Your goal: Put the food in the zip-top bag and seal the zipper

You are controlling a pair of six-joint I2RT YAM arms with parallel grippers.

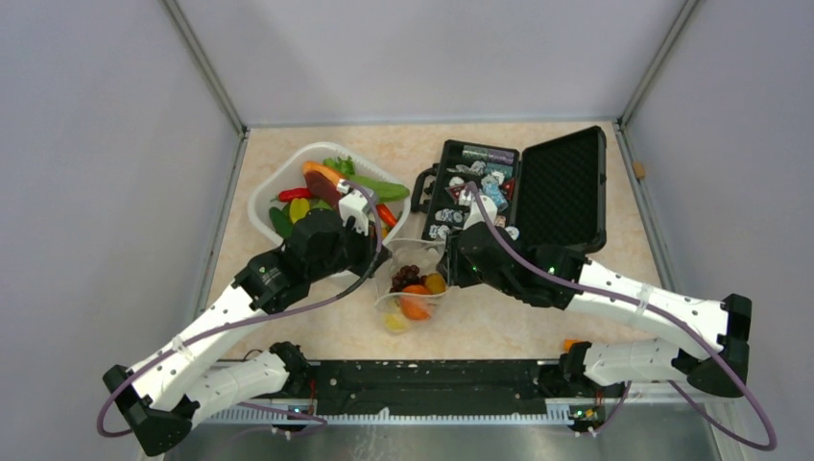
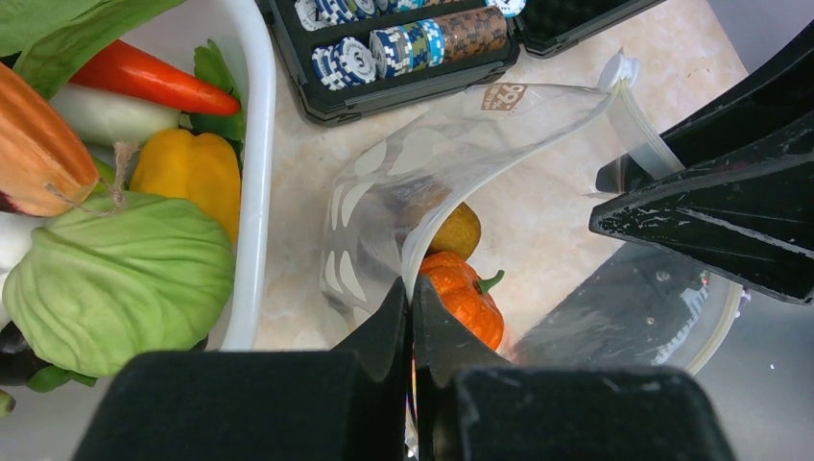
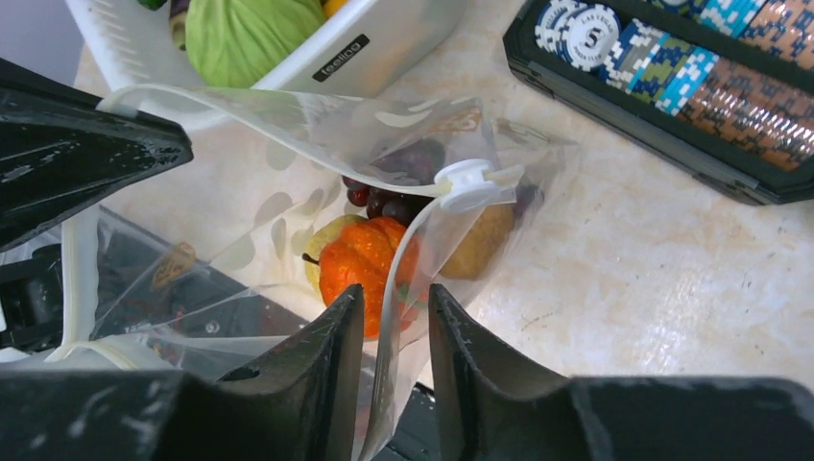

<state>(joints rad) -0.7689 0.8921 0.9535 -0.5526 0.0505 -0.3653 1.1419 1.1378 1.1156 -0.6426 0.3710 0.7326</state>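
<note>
1. Top view: The table (image 1: 499, 327) is a mottled beige, stone-look slab, closed in by plain grey walls. The zip-top bag (image 1: 413, 288), clear and floppy, lies mid-table between the left tool (image 1: 372, 245) and the right tool (image 1: 449, 257). The food (image 1: 415, 300) is heaped inside it. A white basket (image 1: 264, 192) sits behind on the left and an open, foam-lined black case (image 1: 562, 187) behind on the right, with only a narrow lane between them. There is bare table to the front right.
2. Left wrist view: The left tool (image 2: 411, 317) is pinched tight on the zip-top bag's (image 2: 403, 163) rim. The glossy film arches up smoothly and is printed with pale ovals. A ridged orange pumpkin (image 2: 466, 298) lies beneath it. The basket's (image 2: 259, 144) smooth rim stands just beside the bag. The zipper (image 2: 645, 130) is a whitish strip that curls at the far corner.
3. Right wrist view: The right tool (image 3: 394, 307) is narrowly parted. The bag's (image 3: 288, 125) wall runs through the gap and is not clamped. The mouth gapes, with a white slider (image 3: 466, 182) on its edge. Dark grapes (image 3: 384, 204) are under the film.
</note>
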